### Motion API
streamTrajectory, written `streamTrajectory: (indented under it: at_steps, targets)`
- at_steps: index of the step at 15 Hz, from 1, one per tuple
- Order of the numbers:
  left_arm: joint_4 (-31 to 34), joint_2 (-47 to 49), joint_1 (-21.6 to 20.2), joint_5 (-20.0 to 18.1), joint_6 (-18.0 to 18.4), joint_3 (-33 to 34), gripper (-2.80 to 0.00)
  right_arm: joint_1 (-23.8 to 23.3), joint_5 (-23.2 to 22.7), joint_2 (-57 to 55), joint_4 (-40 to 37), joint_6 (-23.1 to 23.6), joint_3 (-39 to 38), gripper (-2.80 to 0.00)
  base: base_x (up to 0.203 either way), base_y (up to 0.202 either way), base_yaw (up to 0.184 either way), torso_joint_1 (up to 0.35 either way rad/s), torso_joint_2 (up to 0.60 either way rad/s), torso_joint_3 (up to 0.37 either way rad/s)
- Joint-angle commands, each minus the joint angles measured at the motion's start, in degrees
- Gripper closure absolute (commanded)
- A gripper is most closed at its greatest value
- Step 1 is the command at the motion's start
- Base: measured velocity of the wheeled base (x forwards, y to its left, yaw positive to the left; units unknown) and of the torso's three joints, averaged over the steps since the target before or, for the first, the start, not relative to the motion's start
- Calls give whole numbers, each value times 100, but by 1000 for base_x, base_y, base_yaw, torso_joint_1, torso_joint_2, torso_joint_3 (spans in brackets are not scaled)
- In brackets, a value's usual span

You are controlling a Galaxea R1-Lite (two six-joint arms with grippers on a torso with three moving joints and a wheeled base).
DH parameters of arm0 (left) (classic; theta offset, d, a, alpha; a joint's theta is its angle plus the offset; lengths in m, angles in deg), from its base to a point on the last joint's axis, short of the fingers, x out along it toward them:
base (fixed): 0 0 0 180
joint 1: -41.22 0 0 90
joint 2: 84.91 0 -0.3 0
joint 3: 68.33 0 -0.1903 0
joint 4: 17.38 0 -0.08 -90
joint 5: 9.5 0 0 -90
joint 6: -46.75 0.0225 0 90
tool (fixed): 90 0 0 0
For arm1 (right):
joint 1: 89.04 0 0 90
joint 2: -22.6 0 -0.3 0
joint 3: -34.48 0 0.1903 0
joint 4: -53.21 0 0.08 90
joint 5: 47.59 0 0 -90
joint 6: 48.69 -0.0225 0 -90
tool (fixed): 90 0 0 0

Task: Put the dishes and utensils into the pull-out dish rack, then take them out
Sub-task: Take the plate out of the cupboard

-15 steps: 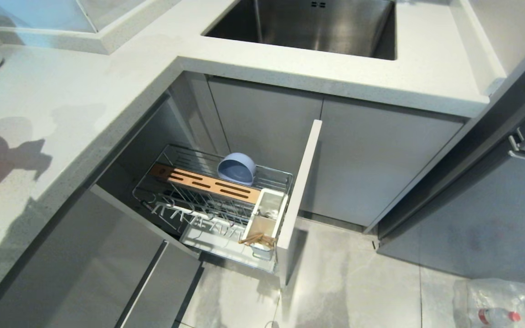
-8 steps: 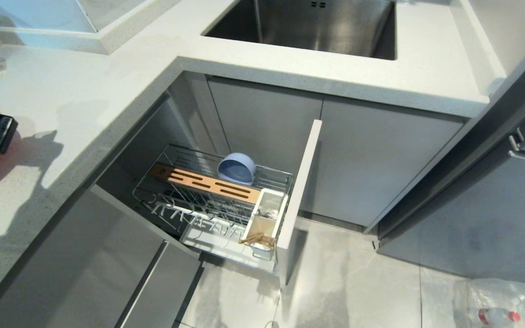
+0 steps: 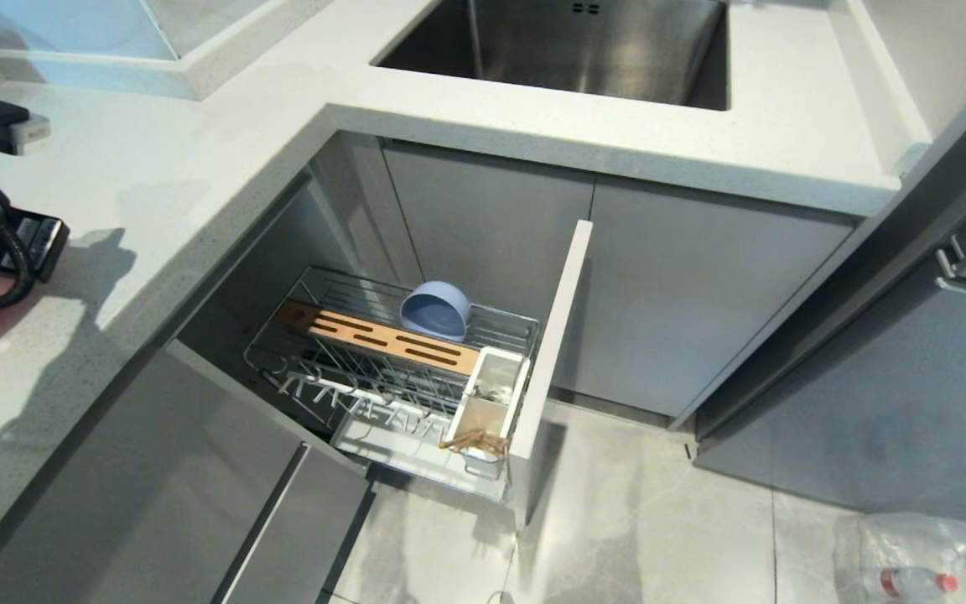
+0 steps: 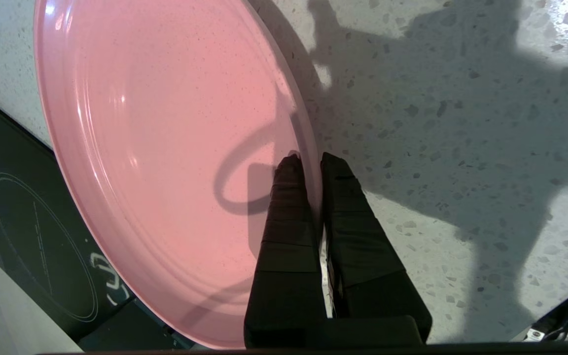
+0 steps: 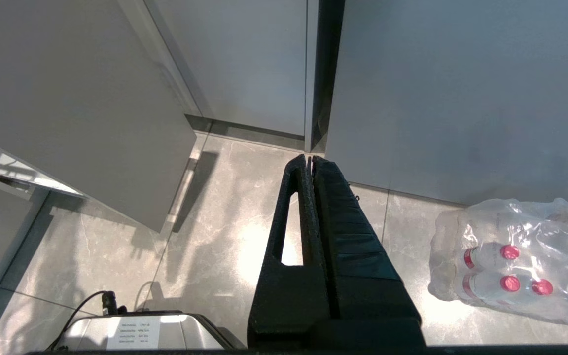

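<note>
- Left gripper (image 4: 307, 162) clamped on rim of pink plate (image 4: 165, 148), plate mostly cut off in head view.
- Lavender bowl (image 3: 435, 310) in pull-out dish rack (image 3: 391, 369); chopsticks (image 3: 473, 441) in caddy.
- Right gripper (image 5: 309, 160) closed, empty, over floor.

The left gripper (image 4: 307, 160) is pinched on the rim of the pink plate (image 4: 165, 148), speckled counter (image 4: 461, 123) open beyond its outer finger. Past the plate's far side lies a black cooktop (image 4: 32, 231). Down from the hand, the pull-out rack (image 3: 391, 369) stands drawn out; a blue bowl (image 3: 435, 310) sits midway along its back side and the grey front panel (image 3: 552, 352) walls its end. The wire slots (image 3: 382, 382) in front of the wooden strip (image 3: 378, 337) are free.
</note>
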Motion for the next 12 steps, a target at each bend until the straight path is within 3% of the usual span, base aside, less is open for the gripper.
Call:
streamTrajectory:
  at_steps: [1,12]
  targets:
    - [35,21,9,26,1,2,0,0,0,-9,2,-9,0,0,0,0,0,0,0,0]
    - [-142,-5,47,44,-34,7,0,0,0,-9,2,-1,0,0,0,0,0,0,0,0]
